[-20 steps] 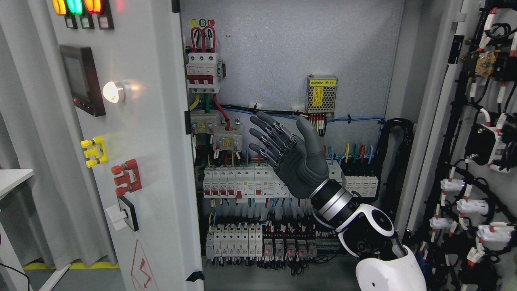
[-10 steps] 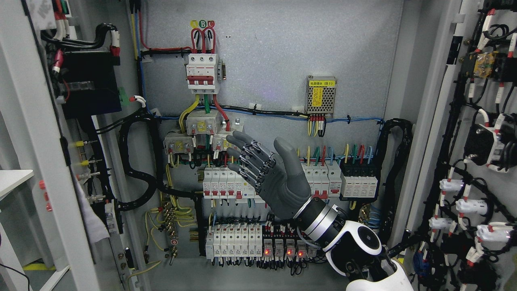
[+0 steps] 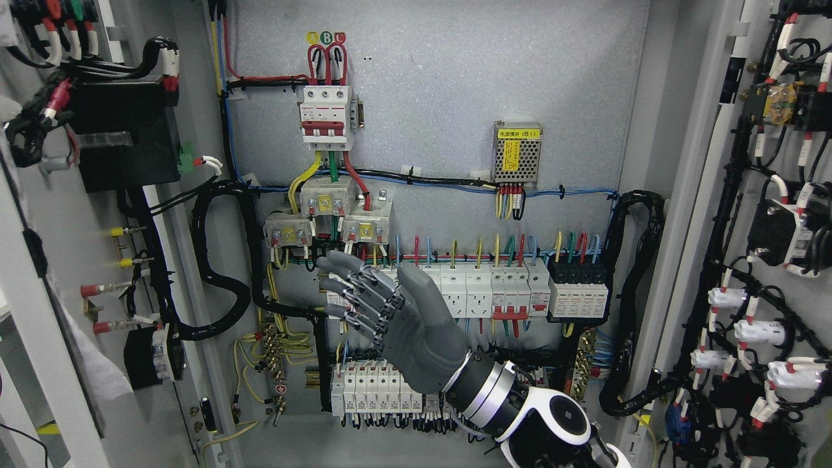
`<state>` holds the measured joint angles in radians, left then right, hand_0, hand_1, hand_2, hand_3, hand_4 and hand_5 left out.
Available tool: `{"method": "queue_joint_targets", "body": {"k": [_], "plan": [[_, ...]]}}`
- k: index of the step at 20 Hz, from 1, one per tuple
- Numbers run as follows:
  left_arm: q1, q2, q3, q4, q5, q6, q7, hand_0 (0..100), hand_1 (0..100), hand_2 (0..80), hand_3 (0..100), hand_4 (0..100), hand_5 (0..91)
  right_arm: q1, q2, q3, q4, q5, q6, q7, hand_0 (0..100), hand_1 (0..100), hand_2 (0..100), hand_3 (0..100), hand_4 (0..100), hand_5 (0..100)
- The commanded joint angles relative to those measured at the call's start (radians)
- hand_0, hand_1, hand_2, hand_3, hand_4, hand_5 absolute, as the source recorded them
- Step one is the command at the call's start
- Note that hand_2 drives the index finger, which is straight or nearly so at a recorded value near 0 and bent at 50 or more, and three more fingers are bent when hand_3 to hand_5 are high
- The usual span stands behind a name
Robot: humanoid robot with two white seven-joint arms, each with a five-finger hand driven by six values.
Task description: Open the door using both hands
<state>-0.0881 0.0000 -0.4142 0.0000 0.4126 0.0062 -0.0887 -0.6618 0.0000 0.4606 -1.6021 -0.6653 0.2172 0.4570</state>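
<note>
Both cabinet doors stand swung wide: the left door [image 3: 39, 273] fills the left edge of the frame, its wired inner face showing, and the right door [image 3: 767, 247] fills the right edge. Between them the grey back panel [image 3: 455, 84] is exposed. At upper centre sits 1 red-and-white breaker [image 3: 326, 117] with 3 red wire loops above; right of it, 1 perforated power supply [image 3: 517, 153] with a yellow label. The right hand [image 3: 383, 318] reaches in from the lower right, fingers spread and relaxed, holding nothing, in front of the breaker row [image 3: 481, 286].
</note>
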Motion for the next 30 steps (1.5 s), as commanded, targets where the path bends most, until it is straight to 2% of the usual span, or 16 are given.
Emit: {"method": "queue_joint_targets", "body": {"k": [1, 9, 14, 25, 30], "plan": [[-0.001, 0.0, 0.0, 0.02, 0.0, 0.0, -0.005, 30, 0, 2.7, 3, 4, 0.0, 0.034, 0.0, 0.194, -0.07, 0.0, -0.001, 0.003, 22, 0, 0, 0, 0, 0], [-0.001, 0.0, 0.0, 0.02, 0.0, -0.002, -0.005, 30, 0, 2.6, 3, 4, 0.0, 0.024, 0.0, 0.294, -0.079, -0.002, -0.065, 0.0, 22, 0, 0, 0, 0, 0], [0.001, 0.0, 0.0, 0.02, 0.0, -0.002, -0.005, 30, 0, 2.6, 3, 4, 0.0, 0.001, 0.0, 0.354, -0.101, -0.002, -0.073, 0.0, 22, 0, 0, 0, 0, 0], [0.01, 0.0, 0.0, 0.02, 0.0, -0.002, -0.005, 29, 0, 2.7, 3, 4, 0.0, -0.059, 0.0, 0.398, -0.065, -0.06, -0.073, -0.004, 22, 0, 0, 0, 0, 0], [0.01, 0.0, 0.0, 0.02, 0.0, -0.003, -0.005, 30, 0, 2.7, 3, 4, 0.0, -0.119, 0.0, 0.403, -0.061, -0.117, -0.071, -0.004, 22, 0, 0, 0, 0, 0]]}}
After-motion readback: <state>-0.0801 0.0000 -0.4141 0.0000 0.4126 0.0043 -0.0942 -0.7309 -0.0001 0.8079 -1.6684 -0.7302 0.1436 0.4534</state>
